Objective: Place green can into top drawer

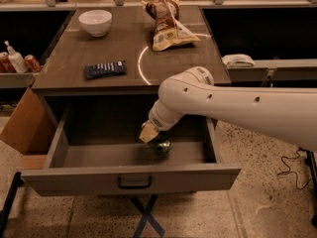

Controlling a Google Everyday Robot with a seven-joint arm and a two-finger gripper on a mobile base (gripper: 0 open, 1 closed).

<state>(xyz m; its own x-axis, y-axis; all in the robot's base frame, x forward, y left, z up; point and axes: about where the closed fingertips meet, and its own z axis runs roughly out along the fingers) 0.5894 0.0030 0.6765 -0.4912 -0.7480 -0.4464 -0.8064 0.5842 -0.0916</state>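
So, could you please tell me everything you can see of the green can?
The green can is small, dark green and glossy, apparently metal. It is inside the open top drawer, right of centre on its floor. The gripper covers its upper part from the left, so the top and its exact tilt are hidden.

Claw (150, 133): tan, set low inside the drawer (129, 176). Drawer is grey-brown with a dark handle (134, 182).
Can (161, 146), just below-right of the claw: dark green, patterned, glossy.
Arm (237, 108), right of the claw: white with small dark dots.
Table (69, 58), behind the claw: grey-brown, with a pale arc marked on it.
Packet (105, 69), behind-left: dark blue.
Bowl (95, 22), farther behind-left: white.
Bag (168, 24), far behind: brown and cream.
Tins (32, 62), far left: red.
Box (27, 125), left: brown cardboard.
Floor (257, 207): speckled beige.
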